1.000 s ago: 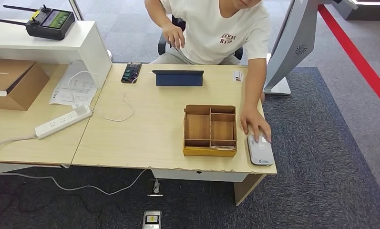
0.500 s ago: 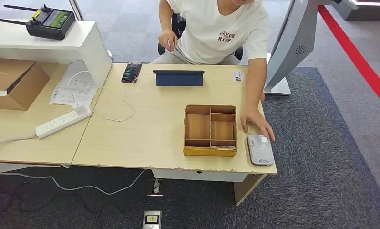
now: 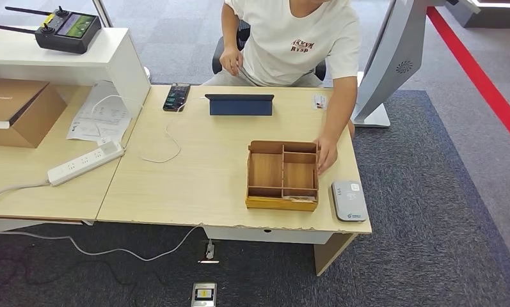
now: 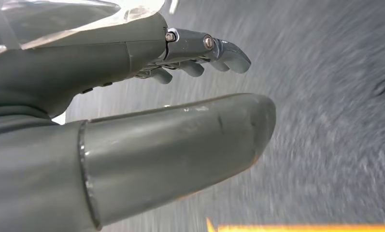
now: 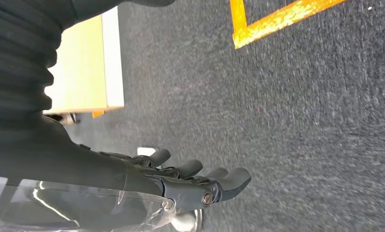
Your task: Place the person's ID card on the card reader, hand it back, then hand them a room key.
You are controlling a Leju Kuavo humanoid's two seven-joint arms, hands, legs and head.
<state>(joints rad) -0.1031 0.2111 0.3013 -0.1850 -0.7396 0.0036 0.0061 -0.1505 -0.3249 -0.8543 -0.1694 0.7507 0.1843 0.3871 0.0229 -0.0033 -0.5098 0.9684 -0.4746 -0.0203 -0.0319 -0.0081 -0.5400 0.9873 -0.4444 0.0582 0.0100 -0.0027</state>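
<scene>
One wooden tray (image 3: 282, 174) and one grey card reader (image 3: 349, 200) sit near the desk's (image 3: 194, 173) right front corner. The person's hand (image 3: 326, 153), on the reader a second ago, now touches the tray's right wall. Left hand (image 4: 132, 111) and right hand (image 5: 147, 179) hang released over carpet.

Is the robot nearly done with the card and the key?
Hard to say. The left hand and right hand hang over the carpet, holding nothing. No card shows clearly on the card reader. The person's hand is at the wooden box. That fits before the card or after the key.
</scene>
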